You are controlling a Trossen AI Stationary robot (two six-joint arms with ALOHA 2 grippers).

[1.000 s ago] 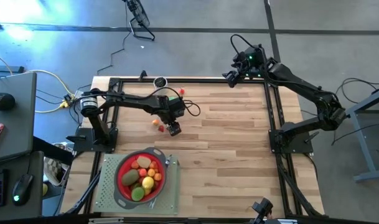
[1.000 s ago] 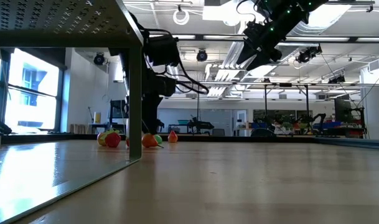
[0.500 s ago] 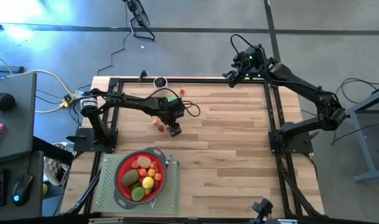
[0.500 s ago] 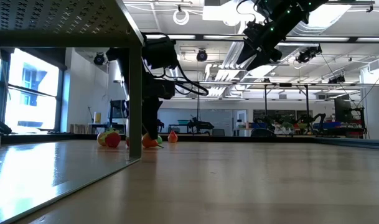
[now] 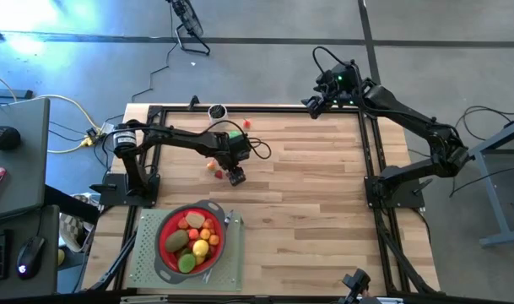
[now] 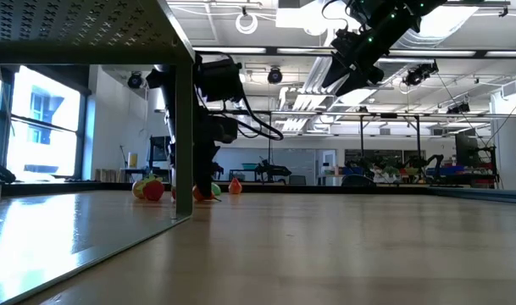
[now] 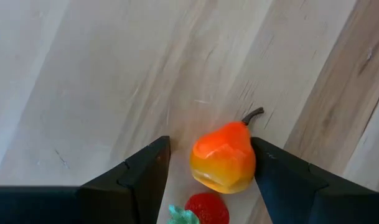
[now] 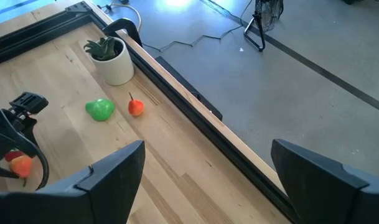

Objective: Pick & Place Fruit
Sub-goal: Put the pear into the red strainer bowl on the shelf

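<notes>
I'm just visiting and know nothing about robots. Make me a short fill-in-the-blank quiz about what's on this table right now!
1. The left pincer is lowered around an orange-and-yellow toy ____ with a brown stem.
2. Just beside it lies a small red ____ with green leaves.
3. Most fruits already sit in the ____ strainer on the grey mat.
4. The right pincer waits near the table's far edge, fingers ____.

Missing words: pear; strawberry; red; open

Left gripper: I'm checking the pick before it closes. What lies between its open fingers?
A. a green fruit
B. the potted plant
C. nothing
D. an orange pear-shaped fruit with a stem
D: the left wrist view shows the left gripper open, with the orange pear-shaped fruit lying on the table between its fingers.
</notes>
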